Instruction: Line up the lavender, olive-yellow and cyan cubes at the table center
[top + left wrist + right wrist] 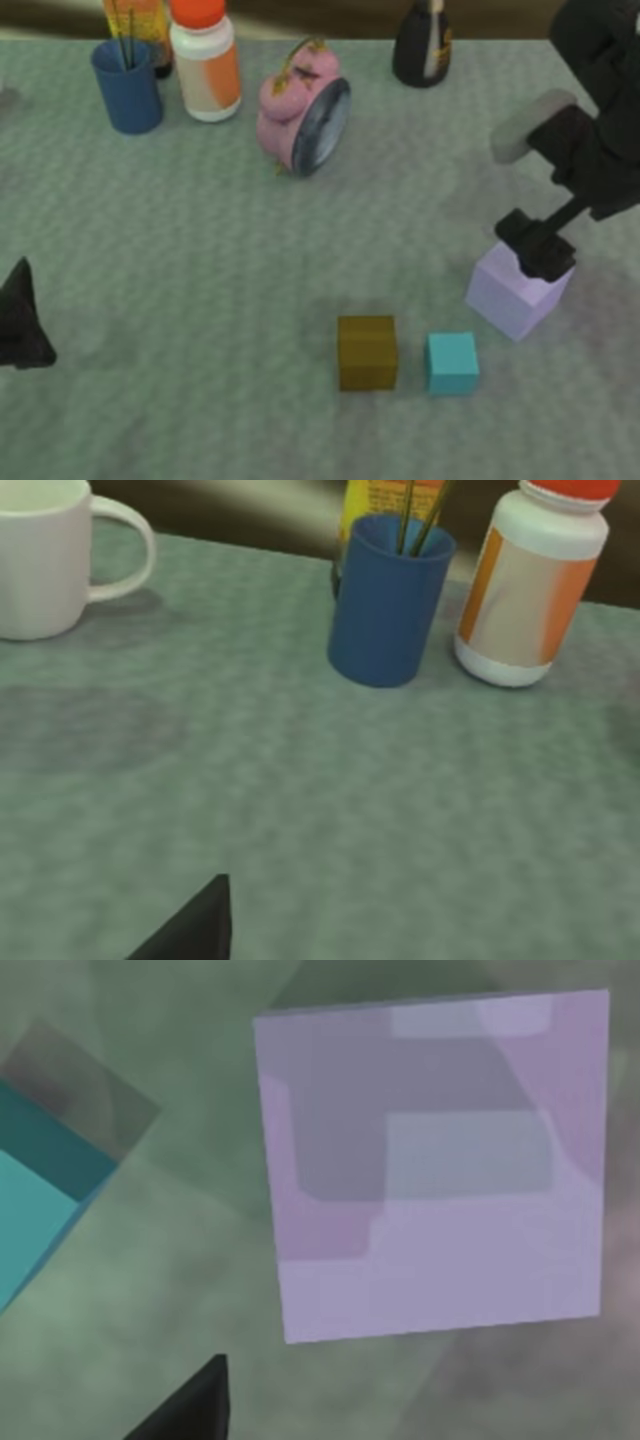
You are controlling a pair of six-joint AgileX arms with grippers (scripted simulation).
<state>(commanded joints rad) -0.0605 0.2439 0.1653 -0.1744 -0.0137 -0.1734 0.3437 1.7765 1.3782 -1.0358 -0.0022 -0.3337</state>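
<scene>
Nearest the camera, the olive-yellow cube (367,351) and cyan cube (452,363) sit side by side mid-counter, a row waiting for its third. Just right of them, the right gripper (540,250) hovers above the lavender cube (517,292), not touching it. The right wrist view shows the lavender top face head-on. Left gripper (22,322) idles at the left edge.

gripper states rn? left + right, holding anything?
Left gripper: parked at the table's left edge, nothing near it; jaws cannot be told.
Right gripper: directly over the lavender cube; it isn't gripping the cube.
</scene>
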